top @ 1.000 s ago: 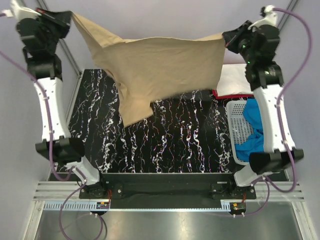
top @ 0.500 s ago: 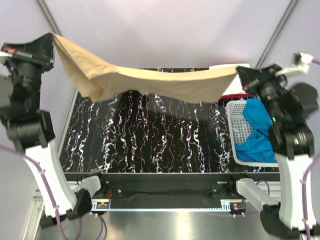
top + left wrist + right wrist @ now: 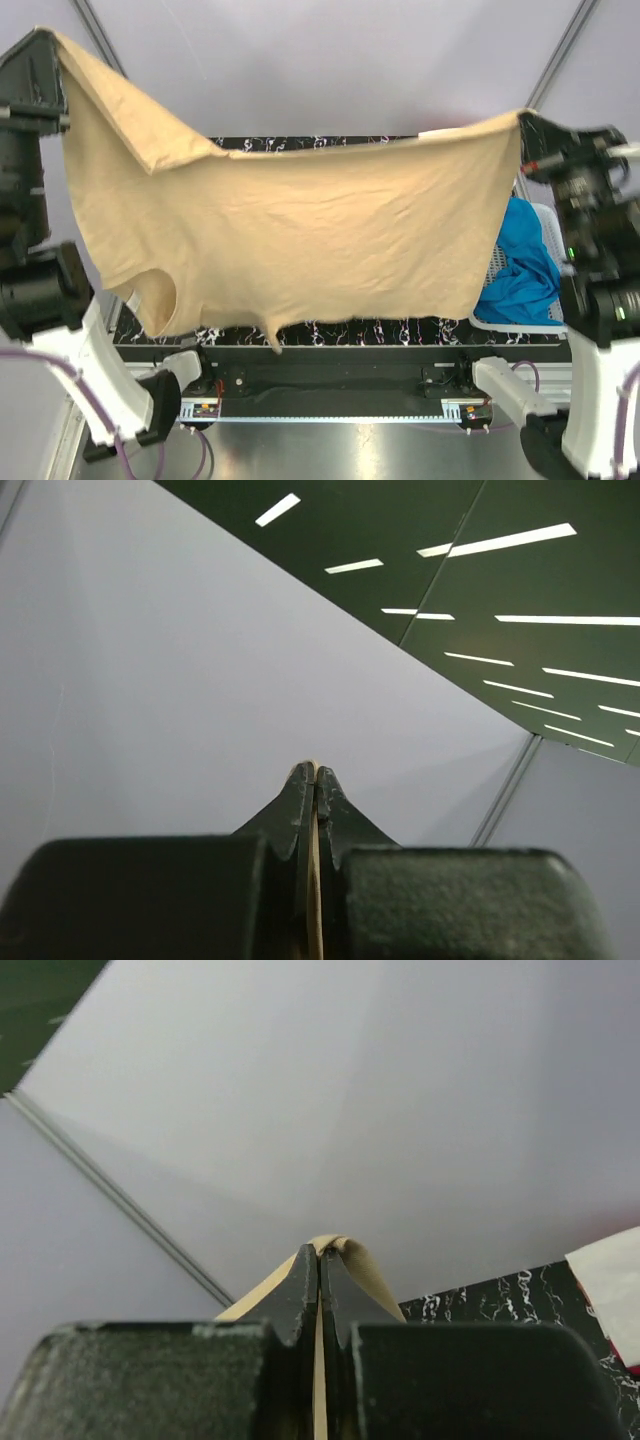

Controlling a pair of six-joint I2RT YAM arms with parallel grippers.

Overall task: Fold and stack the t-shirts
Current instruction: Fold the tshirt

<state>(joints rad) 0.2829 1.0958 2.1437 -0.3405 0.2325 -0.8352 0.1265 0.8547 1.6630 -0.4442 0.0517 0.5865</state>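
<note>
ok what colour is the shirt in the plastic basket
Bright blue cloth shirt; top external view shows it best.

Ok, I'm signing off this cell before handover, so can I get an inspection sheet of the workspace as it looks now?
Surface: black marbled table, mostly hidden behind the raised shirt.
Job's things: tan t-shirt held up in the air, spread between both grippers; blue t-shirt heaped in the basket; white cloth lying at the table's far right.
Clutter: the white mesh basket, on the table's right side.
Grippers: left gripper and right gripper each shut on the tan t-shirt's edge.
Cables: purple cables looped by the arm bases.
Surroundings: pale walls; ceiling lights overhead.
</note>
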